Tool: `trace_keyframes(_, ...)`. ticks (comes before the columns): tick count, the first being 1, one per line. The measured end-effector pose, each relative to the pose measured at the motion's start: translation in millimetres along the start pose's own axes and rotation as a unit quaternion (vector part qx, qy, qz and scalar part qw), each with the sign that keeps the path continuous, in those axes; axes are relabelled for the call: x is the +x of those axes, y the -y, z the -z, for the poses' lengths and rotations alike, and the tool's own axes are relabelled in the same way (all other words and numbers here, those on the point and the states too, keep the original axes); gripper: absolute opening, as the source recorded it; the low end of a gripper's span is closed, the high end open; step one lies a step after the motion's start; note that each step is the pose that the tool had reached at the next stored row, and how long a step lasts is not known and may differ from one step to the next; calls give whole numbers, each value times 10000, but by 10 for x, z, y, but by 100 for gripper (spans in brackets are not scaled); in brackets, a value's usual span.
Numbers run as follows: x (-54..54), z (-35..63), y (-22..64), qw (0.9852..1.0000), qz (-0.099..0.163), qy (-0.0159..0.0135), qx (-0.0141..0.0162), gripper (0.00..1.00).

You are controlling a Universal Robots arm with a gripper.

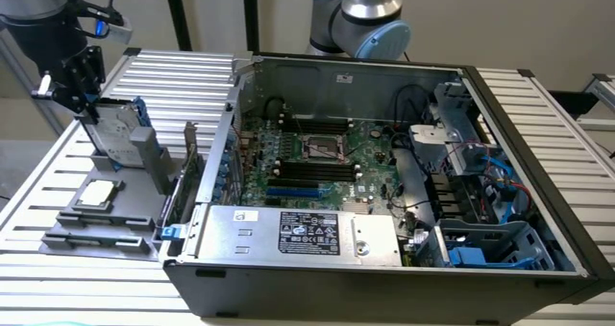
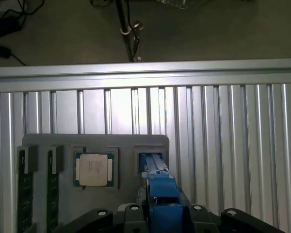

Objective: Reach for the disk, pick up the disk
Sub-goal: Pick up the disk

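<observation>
- Gripper [image 2: 162, 213] is closest to the lens, set down over the top edge of the disk [image 1: 117, 135]. The disk's blue side rail [image 2: 157, 184] sits right in the middle of it. Cannot tell whether it has closed on the rail or stands just off it.
- Disk stands on edge in a slot of the grey holder [image 1: 132, 198], at the exterior view's left, leaning a little. My reading: parked upright so the top edge is free for a grasp from above.
- Arm [image 1: 39, 24] comes in from overhead with the wrist pointing straight down onto the slot.
- CPU chip [image 1: 98, 193] lies flat in its own recess beside the disk's slot, clear of the gripper.
- Open computer case [image 1: 384, 286] lies toward the exterior view's right, well apart from the gripper.
- Disk looks seated in its slot, not lifted.
</observation>
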State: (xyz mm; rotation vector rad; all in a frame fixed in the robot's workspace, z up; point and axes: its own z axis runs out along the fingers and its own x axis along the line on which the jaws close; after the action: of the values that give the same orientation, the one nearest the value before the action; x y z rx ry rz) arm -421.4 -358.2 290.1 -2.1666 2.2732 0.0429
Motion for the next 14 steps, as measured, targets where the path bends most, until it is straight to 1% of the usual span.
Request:
trace_keyframes(5,11,-1,0,10000,0,7,0,33)
trace_keyframes(11,73,1,3,10000,0,15,-1,33)
trace_keyframes(14,84,1,4,10000,0,16,-1,33)
